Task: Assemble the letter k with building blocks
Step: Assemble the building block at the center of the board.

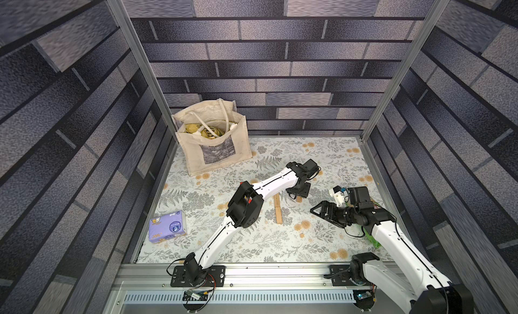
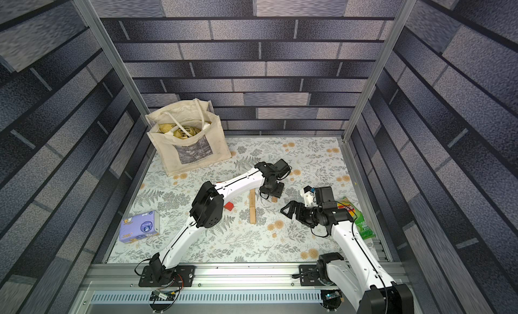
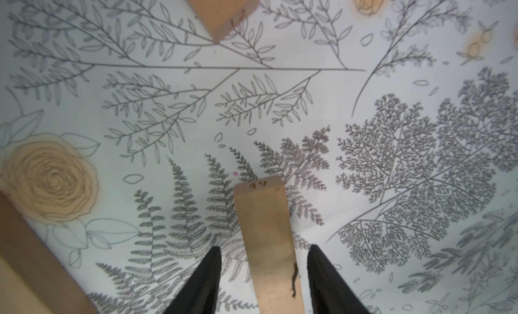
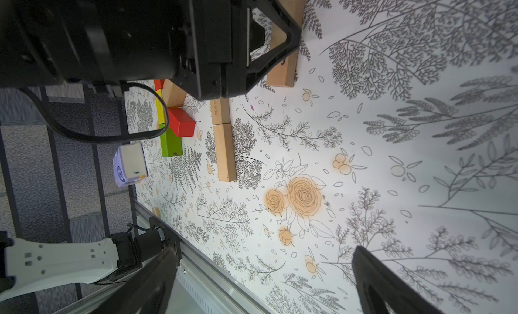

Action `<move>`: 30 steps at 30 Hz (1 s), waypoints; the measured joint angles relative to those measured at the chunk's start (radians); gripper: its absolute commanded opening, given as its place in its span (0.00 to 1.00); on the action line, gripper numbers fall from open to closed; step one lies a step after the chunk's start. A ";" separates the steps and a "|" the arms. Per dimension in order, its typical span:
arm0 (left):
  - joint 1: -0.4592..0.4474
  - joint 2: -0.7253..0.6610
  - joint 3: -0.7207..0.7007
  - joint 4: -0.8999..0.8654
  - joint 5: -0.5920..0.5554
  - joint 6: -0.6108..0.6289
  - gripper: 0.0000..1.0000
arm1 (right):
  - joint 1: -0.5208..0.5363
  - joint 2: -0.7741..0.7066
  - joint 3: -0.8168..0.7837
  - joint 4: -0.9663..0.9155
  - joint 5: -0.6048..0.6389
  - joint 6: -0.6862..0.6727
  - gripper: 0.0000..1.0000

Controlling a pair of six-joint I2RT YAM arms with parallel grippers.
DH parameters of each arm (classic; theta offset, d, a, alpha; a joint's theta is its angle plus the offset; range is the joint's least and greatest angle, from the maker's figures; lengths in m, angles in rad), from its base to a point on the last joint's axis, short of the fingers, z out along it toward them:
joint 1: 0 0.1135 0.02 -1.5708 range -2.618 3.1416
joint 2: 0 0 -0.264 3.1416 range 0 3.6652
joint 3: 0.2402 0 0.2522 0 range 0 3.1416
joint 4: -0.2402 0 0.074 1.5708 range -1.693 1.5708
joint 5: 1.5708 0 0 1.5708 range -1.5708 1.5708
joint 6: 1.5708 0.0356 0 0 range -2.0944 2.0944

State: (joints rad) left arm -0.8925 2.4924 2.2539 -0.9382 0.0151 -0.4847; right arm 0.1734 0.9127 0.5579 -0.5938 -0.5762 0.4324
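floral table [image 1: 280, 242]: blocks [image 1: 278, 211], tote [image 1: 215, 147], perhaps tissues [image 1: 168, 227]

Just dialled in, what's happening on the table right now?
The left gripper is down over a plain wooden block marked 49. Its jaws stand either side of the block with gaps, so it isn't gripping yet. Two plain blocks lie end to end nearby, likely the K's stem. A red block and a green block lie close beside them. The right gripper hangs open and empty.

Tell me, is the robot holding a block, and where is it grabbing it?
Nothing is held yet. The left pincer straddles a plain wooden block, gaps on both sides. The right pincer is open, empty.
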 measured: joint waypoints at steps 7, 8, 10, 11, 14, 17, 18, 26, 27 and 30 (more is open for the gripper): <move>-0.007 0.011 0.026 -0.022 -0.015 -0.018 0.49 | 0.000 0.009 0.000 0.001 -0.011 0.000 1.00; -0.008 0.014 0.028 -0.024 -0.020 -0.019 0.49 | 0.000 0.010 0.000 0.001 -0.014 0.000 1.00; -0.009 0.021 0.030 -0.032 -0.026 -0.021 0.49 | 0.000 0.010 0.000 0.003 -0.017 0.000 1.00; -0.010 0.026 0.034 -0.038 -0.029 -0.022 0.49 | 0.000 0.010 -0.002 0.007 -0.018 0.000 1.00; -0.013 0.042 0.047 -0.047 -0.039 -0.022 0.48 | 0.000 0.013 -0.005 0.011 -0.024 0.000 1.00; -0.017 0.049 0.059 -0.047 -0.042 -0.022 0.46 | 0.000 0.018 -0.005 0.016 -0.029 0.000 1.00; -0.018 0.051 0.063 -0.048 -0.043 -0.023 0.46 | 0.000 0.019 -0.005 0.016 -0.029 0.000 1.00; -0.019 0.067 0.092 -0.065 -0.047 -0.026 0.38 | 0.000 0.028 -0.006 0.021 -0.036 0.000 1.00; -0.019 0.067 0.092 -0.069 -0.050 -0.026 0.38 | 0.000 0.030 -0.006 0.022 -0.037 0.000 1.00; -0.019 0.067 0.093 -0.079 -0.063 -0.026 0.35 | 0.000 0.031 -0.006 0.023 -0.040 0.000 1.00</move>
State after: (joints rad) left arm -0.9119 2.5595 2.3466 -1.0172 -0.0475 -0.5102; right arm 0.1734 0.9440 0.5522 -0.5709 -0.6159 0.4324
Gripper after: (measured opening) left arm 0.372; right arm 0.999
